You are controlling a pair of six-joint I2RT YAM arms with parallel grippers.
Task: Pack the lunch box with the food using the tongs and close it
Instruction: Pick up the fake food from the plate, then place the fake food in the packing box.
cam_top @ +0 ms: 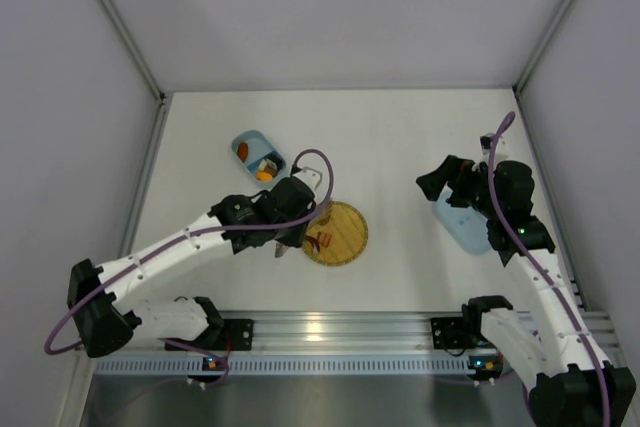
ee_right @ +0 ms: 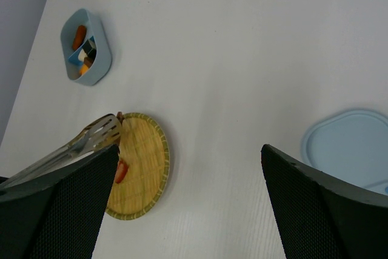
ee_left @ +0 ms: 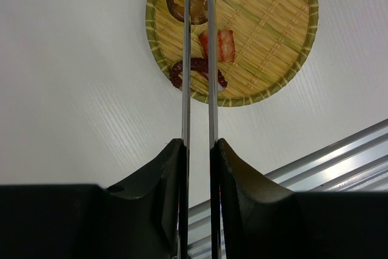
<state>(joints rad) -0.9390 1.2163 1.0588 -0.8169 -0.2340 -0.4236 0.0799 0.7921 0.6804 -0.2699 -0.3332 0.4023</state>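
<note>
Clamping the tongs [ee_left: 185, 89] between its narrowed fingers, the left gripper [ee_left: 197, 147] holds their tips around a brown piece of food [ee_left: 197, 15] at the woven plate's [ee_left: 273, 28] edge. The lunch box [ee_right: 104, 47], partly filled, sits close to the plate. The right gripper [ee_right: 189, 150] hangs spread wide near the lid [ee_right: 351, 144].

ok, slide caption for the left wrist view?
Left gripper squeezes the tongs, their arms straddling a brown food piece on the woven plate.

The open blue box [cam_top: 258, 154], part-filled with food [cam_top: 264, 171], is set far left on the table [cam_top: 400, 147]; its lid [ee_right: 351, 147] lies by the right edge. The tongs [ee_left: 212, 107], nearly closed, are held over red and brown pieces [ee_left: 221, 45].
</note>
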